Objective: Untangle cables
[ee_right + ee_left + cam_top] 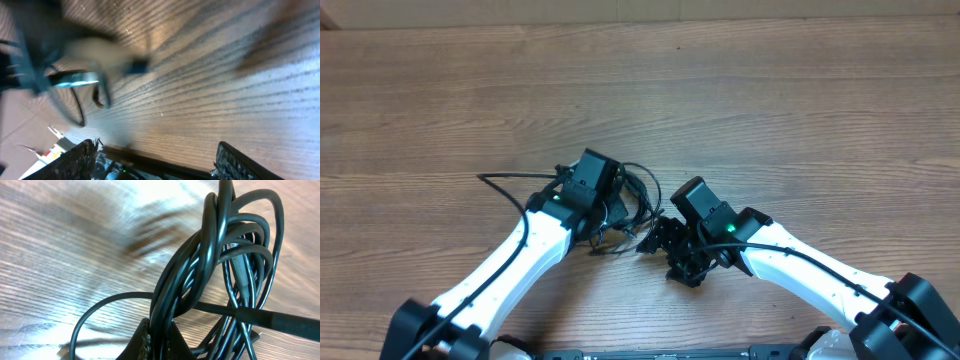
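The cables (pixel 638 200) lie as a tangled bunch of thin black loops in the middle of the wooden table. My left gripper (pixel 610 214) sits at the bunch's left side. In the left wrist view its jaws (pixel 160 332) are shut on several strands of the cables (pixel 225 255), which rise in loops above the fingers. My right gripper (pixel 678 255) is just right of the bunch and nearer the front. Its fingers (pixel 75 160) stand wide apart over bare wood, with the cables (pixel 75 82) blurred off to the upper left.
The wooden table (pixel 770 110) stretches around both arms. Its front edge (pixel 150 155) runs close below the right gripper's fingers, with clutter beyond it. Both white arms come in from the front corners.
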You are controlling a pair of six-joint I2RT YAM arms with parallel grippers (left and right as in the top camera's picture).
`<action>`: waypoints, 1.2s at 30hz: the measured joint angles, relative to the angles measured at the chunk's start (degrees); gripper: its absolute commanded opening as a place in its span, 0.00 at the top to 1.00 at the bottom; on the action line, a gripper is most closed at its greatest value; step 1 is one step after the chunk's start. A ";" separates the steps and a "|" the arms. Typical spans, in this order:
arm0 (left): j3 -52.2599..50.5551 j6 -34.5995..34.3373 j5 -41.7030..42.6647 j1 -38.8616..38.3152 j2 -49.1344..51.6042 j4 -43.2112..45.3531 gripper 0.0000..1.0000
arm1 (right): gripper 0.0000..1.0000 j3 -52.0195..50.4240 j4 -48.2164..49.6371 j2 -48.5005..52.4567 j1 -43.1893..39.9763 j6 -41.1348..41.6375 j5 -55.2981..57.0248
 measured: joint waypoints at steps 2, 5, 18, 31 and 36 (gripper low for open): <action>0.13 0.00 0.20 0.00 -1.53 -0.02 0.96 | 0.24 0.00 0.11 0.00 0.02 1.64 0.00; 0.15 0.00 0.39 0.00 -2.99 -0.09 0.96 | 0.25 0.00 3.63 0.00 0.00 3.76 0.07; 0.15 0.07 0.63 -1.62 -3.15 -0.66 0.96 | 0.26 0.00 10.62 0.00 0.00 6.03 4.11; 1.25 0.22 3.08 -2.45 -3.21 -1.33 0.96 | 0.36 0.00 8.22 0.11 0.00 6.12 7.10; 2.73 -0.02 4.83 -2.51 -4.09 -1.60 0.96 | 0.37 0.31 6.99 1.49 -0.04 6.14 7.43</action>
